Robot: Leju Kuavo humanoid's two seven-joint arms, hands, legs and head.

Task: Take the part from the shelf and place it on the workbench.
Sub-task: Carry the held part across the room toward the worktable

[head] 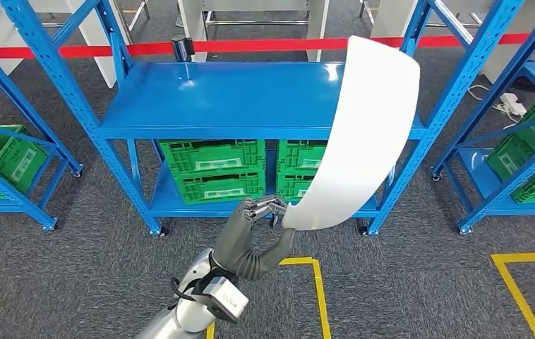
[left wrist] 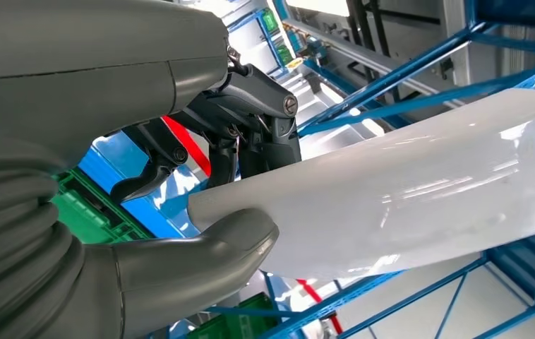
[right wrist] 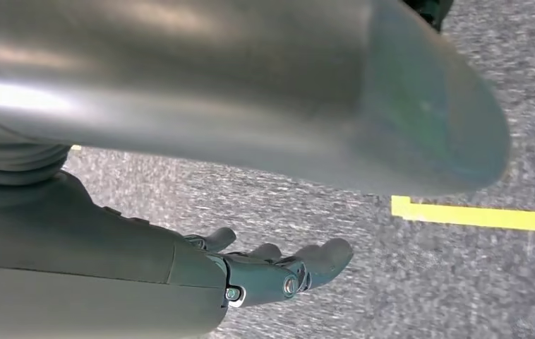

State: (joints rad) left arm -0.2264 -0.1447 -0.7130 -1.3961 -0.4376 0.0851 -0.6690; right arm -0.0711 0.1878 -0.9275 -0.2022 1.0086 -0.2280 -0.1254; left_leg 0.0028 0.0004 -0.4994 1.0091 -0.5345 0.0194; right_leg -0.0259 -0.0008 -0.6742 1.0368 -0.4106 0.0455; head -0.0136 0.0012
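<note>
The part (head: pixel 363 134), a long curved white panel, is off the shelf (head: pixel 222 95) and up in the air in front of it, its lower end pinched between thumb and fingers of my left hand (head: pixel 268 210). My right hand (right wrist: pixel 279 272) hangs over the floor, fingers loosely apart, holding nothing. Carry step, I judge; next I need to find the table and turn toward it.
</note>
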